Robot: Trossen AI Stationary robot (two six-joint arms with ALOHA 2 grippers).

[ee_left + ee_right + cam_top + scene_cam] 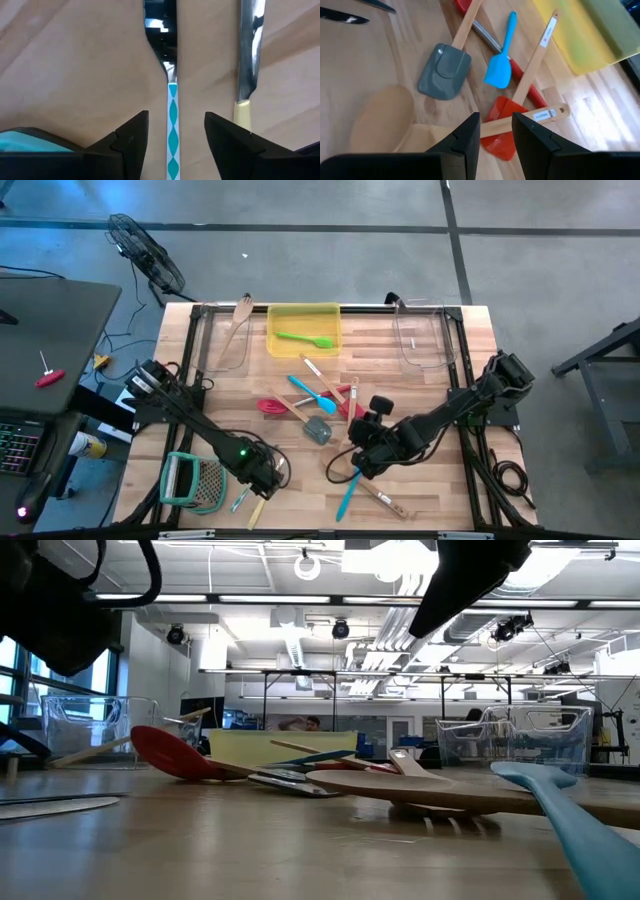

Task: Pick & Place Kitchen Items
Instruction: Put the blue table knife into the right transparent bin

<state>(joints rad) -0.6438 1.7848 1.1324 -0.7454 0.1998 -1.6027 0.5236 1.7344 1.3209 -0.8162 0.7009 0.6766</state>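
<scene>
Left gripper (172, 137) sits with fingers apart, straddling the teal-patterned handle (172, 125) of a metal utensil lying flat at the table's near edge, beside a cream-handled knife (247, 65). Probably light, stiff, slippery; take it mid-handle. Farther off, right gripper (495, 132) hovers narrow and empty over the pile.

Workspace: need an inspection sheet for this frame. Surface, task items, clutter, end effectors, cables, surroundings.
Surface: wooden table, bare boards showing between items.
Job's things: green spatula in the yellow bin; wooden spoon in the left clear bin; grey spatula, blue spatula and red utensils piled mid-table; teal-patterned fork and cream-handled knife near the front edge.
Clutter: teal-handled grater at the front left.
End effectors: left end effector open, straddling the fork handle; right end effector over the pile, jaws part open, holding nothing visible.
Cables: black cable coiled on the table's right edge.
Surroundings: fan, desk with keyboard on the left.
</scene>
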